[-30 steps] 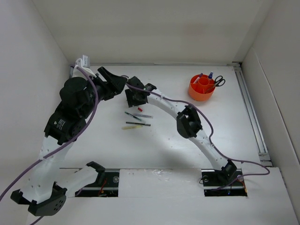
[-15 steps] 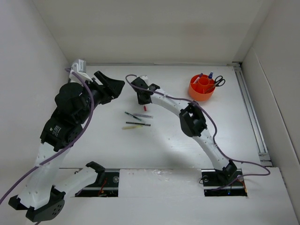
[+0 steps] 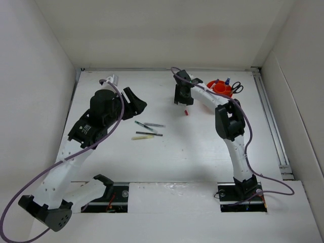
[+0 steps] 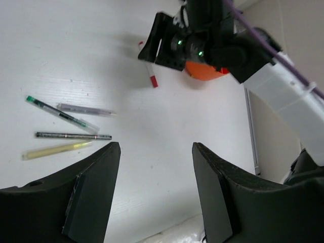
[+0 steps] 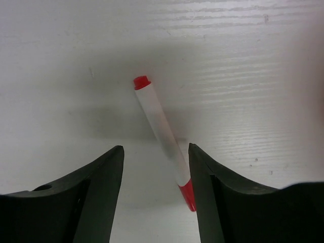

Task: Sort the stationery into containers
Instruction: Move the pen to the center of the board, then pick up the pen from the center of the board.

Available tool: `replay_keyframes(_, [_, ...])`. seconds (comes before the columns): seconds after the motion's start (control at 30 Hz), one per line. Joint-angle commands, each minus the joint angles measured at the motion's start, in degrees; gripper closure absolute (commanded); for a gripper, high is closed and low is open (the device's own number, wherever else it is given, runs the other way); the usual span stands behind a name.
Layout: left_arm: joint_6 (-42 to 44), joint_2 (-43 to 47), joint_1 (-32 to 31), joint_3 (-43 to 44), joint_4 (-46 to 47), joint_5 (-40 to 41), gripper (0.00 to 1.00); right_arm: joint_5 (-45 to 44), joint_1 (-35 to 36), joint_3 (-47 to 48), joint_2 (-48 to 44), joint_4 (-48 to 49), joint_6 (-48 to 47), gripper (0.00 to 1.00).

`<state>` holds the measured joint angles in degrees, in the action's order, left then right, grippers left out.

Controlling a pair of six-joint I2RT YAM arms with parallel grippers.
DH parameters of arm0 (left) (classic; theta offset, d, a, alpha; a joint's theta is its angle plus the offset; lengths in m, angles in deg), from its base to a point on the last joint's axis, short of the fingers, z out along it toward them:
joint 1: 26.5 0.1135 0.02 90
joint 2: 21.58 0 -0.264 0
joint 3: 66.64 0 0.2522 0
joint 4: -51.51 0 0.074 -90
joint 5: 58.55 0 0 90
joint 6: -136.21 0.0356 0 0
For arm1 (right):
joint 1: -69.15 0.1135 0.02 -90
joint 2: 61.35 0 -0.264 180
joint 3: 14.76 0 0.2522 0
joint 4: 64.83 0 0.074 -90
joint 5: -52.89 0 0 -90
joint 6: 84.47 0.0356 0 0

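Right gripper (image 5: 154, 152), jaws wide and empty, straddles the slanted pen (image 5: 159, 124) at frame centre. Closing off-centre could flick it away, short of the cup (image 3: 223, 89). Left gripper (image 4: 156, 147): part-open, empty.

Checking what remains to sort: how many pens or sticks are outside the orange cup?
5. Four lie grouped mid-table: a green-tipped pen, a grey pen, a dark pen, a yellow stick. A white red-tipped pen is under the right jaws. More may be hidden.
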<state>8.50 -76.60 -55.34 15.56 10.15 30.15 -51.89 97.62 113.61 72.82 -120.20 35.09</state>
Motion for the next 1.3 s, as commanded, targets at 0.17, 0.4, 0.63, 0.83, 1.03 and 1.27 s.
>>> replay_keyframes(0.17, [1.9,-0.6,-0.1,-2.4,3.9,-2.5,0.45,1.6,-3.6,18.4,7.1,-6.7,-2.8,0.39])
replay_keyframes(0.4, [1.9,-1.8,-0.1,-2.4,4.4,-2.5,0.45,4.8,-4.3,18.0,8.9,-7.3,-4.5,0.39])
replay_keyframes(0.63, [2.4,-2.3,-0.1,-2.4,5.4,-2.5,0.45,4.9,-3.2,16.9,9.4,-8.3,-5.6,0.42])
replay_keyframes(0.83, [2.9,-1.8,-0.1,-3.0,5.4,-2.5,0.45,2.8,-1.6,18.1,11.4,-10.9,-5.7,0.54])
replay_keyframes(1.03, [4.0,0.5,-0.1,-4.2,4.3,-1.9,0.45,0.3,-1.6,15.0,11.4,-11.4,-3.9,0.93])
replay_keyframes(1.27, [4.0,1.1,-0.1,-7.5,7.1,-5.2,0.45,-0.6,-2.2,11.1,3.4,-7.7,-2.2,1.0])
